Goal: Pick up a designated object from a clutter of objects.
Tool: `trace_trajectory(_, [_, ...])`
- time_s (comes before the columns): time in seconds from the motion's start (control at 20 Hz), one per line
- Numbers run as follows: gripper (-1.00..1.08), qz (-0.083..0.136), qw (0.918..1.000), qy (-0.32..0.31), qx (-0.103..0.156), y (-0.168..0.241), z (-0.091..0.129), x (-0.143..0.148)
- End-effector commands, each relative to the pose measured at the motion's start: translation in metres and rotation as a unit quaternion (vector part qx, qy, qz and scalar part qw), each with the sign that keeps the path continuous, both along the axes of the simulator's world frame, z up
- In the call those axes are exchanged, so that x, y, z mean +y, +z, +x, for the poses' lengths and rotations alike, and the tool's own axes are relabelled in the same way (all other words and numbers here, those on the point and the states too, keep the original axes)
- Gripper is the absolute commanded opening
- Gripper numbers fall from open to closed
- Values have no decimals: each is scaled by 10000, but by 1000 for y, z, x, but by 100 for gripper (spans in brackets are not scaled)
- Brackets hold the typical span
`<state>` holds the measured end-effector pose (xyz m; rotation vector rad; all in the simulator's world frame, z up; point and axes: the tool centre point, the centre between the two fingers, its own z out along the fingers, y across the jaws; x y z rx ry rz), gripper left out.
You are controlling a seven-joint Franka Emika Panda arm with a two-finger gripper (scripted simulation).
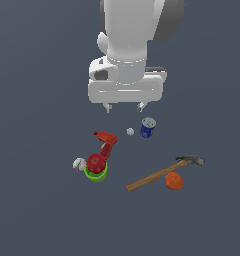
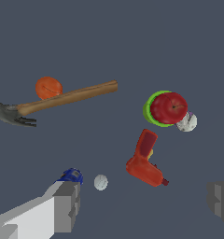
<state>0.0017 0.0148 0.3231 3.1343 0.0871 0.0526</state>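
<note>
Gripper (image 1: 124, 107) wide open, empty, above clutter; orange ball (image 2: 49, 87) half hidden behind hammer (image 2: 62, 99) wrist-side.

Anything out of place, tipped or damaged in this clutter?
Nothing looks damaged or spilled. The red apple sits in the green bowl, the drill and hammer lie flat, the blue can stands upright. The orange ball rests beside the hammer handle.

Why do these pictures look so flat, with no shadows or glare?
Exterior view: even light, no cast shadows under the hammer or orange ball, edges slightly soft. Wrist view: equally shadowless; the gripper fingers look big only from nearness.
</note>
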Motion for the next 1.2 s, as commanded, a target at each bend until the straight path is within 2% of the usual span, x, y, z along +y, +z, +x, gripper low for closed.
trace_trajectory(0.0, [100, 0, 10000, 0, 0, 0, 0, 0])
trace_trajectory(0.55, [100, 107, 9994, -334, 36, -1, 2, -27])
trace_trajectory(0.85, [100, 93, 9994, -339, 37, -4, 6, -22])
trace_trajectory(1.15, [100, 71, 9990, -436, 49, -15, 23, -9])
